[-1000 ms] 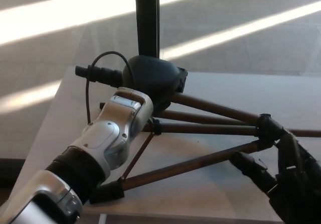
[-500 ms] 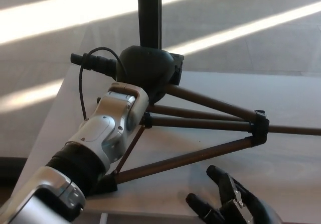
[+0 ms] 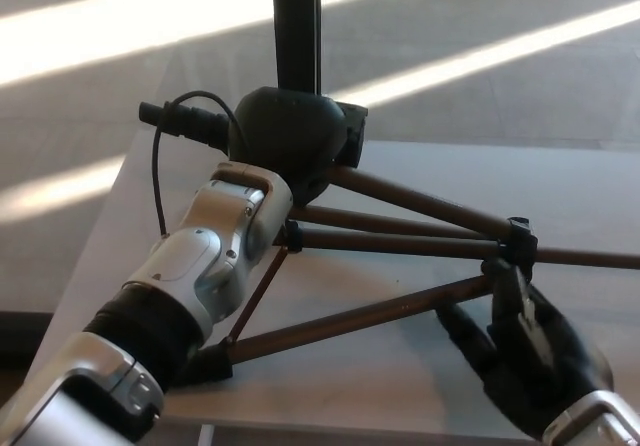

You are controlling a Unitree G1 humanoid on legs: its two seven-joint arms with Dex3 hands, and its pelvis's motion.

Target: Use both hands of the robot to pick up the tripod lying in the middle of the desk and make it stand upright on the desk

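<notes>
Tripod [image 3: 400, 241] lies on its side on the counter [image 3: 590, 181]. My left hand [image 3: 285, 146] seems clamped on one leg near its foot; right hand [image 3: 525, 351], at 5 o'clock, fingers apart, holds nothing.

A pale grey desk [image 3: 420, 376] carries the tripod [image 3: 400, 241], whose 3 brown legs spread across its top; its brown column runs flat to the right. Sunlit floor lies beyond the desk's far edge.
</notes>
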